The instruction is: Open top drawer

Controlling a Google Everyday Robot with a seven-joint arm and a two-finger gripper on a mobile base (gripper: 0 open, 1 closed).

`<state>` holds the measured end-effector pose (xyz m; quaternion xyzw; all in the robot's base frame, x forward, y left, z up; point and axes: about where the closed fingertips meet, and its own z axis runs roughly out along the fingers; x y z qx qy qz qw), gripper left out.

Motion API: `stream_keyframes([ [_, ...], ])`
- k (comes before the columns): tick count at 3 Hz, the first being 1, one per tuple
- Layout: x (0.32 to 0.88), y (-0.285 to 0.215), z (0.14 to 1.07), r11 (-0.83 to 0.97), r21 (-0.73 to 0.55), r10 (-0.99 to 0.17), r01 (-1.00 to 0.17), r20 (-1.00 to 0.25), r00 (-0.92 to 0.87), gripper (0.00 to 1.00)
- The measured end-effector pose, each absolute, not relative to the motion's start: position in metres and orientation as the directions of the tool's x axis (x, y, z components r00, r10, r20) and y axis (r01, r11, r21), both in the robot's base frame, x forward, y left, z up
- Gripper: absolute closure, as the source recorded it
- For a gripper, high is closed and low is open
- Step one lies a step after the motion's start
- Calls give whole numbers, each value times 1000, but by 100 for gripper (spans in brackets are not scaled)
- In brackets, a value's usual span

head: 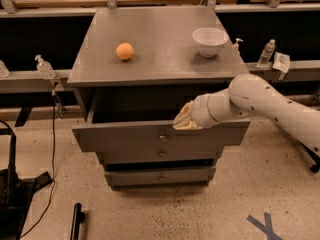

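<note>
Jaws at open top drawer edge.

Overhead light, soft sheen on cabinet top; top drawer interior shadowed; hand, well lit, at its front rim.

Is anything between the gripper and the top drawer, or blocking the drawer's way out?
Nothing visible does. The gripper is at the upper front edge of the top drawer, which is partly open.

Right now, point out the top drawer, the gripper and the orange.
top drawer [120, 136], camera view, left half of its front panel.
gripper [183, 122], camera view, its tip at the drawer's top edge.
orange [125, 51], camera view, its middle.
</note>
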<state>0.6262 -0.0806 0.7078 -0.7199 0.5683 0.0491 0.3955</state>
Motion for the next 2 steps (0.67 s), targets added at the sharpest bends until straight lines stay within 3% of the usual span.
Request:
stream_keyframes([
  [1,592,-86,727,-80,-502,-746,-861,-543,386,46],
  [2,578,-89,737,-92,-502,-733,-860,-551,400,45],
])
